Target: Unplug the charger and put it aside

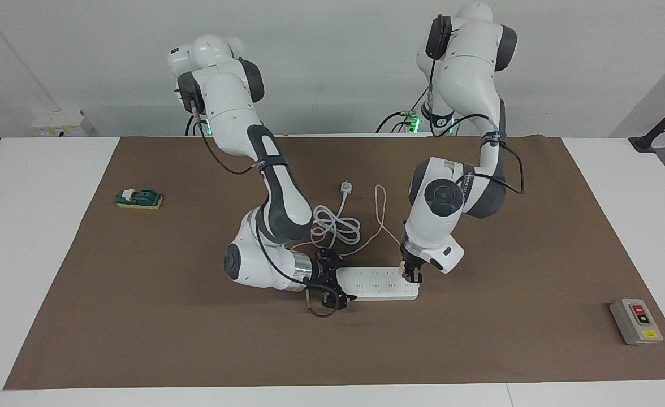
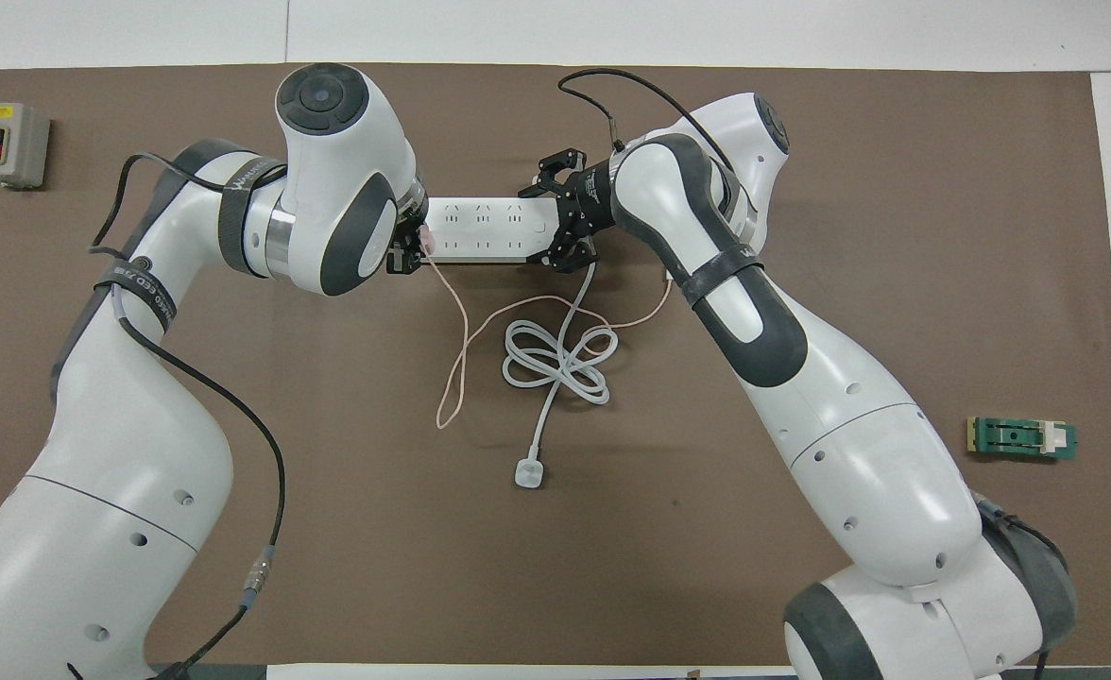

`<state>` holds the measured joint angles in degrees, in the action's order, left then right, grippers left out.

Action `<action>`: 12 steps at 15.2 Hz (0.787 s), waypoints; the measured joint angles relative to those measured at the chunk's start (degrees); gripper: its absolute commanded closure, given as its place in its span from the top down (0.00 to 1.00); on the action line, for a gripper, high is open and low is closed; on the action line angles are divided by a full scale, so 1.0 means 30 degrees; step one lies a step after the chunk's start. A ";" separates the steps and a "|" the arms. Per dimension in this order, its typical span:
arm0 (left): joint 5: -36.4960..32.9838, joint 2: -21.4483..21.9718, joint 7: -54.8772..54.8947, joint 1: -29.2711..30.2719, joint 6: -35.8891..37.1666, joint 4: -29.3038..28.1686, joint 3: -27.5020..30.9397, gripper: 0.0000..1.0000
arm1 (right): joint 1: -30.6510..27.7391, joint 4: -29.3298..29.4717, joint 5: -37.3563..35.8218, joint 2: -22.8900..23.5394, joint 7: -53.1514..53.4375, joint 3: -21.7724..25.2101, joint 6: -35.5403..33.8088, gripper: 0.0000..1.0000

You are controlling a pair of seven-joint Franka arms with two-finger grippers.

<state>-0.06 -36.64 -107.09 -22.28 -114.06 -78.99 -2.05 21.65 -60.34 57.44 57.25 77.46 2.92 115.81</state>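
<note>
The pale-pink charger (image 2: 426, 243) sits in the white power strip (image 1: 375, 282) (image 2: 480, 229), at the strip's end toward the left arm's side. Its thin pink cable (image 1: 380, 209) (image 2: 461, 368) loops over the mat, nearer to the robots. My left gripper (image 1: 411, 275) (image 2: 406, 257) stands straight down on the charger and is shut on it, hiding most of it in the facing view. My right gripper (image 1: 330, 285) (image 2: 563, 213) lies low at the strip's other end, open, with a finger on each side of the strip.
A white plug (image 1: 345, 187) (image 2: 527, 472) with a coiled white cord (image 2: 555, 359) lies nearer to the robots than the strip. A green switch block (image 1: 139, 198) (image 2: 1021, 438) lies toward the right arm's end. A grey button box (image 1: 636, 321) (image 2: 9, 144) lies toward the left arm's end.
</note>
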 measured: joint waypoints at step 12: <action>-0.0181 0.0000 -0.0001 -0.0003 0.0000 -0.0001 -0.0053 0.00 | 0.0000 -0.0001 0.0000 0.0000 0.0000 -0.0006 0.0022 0.24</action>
<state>-0.61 -36.64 -107.09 -22.29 -114.06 -78.99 -2.21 21.65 -60.34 57.44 57.25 77.46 2.91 115.87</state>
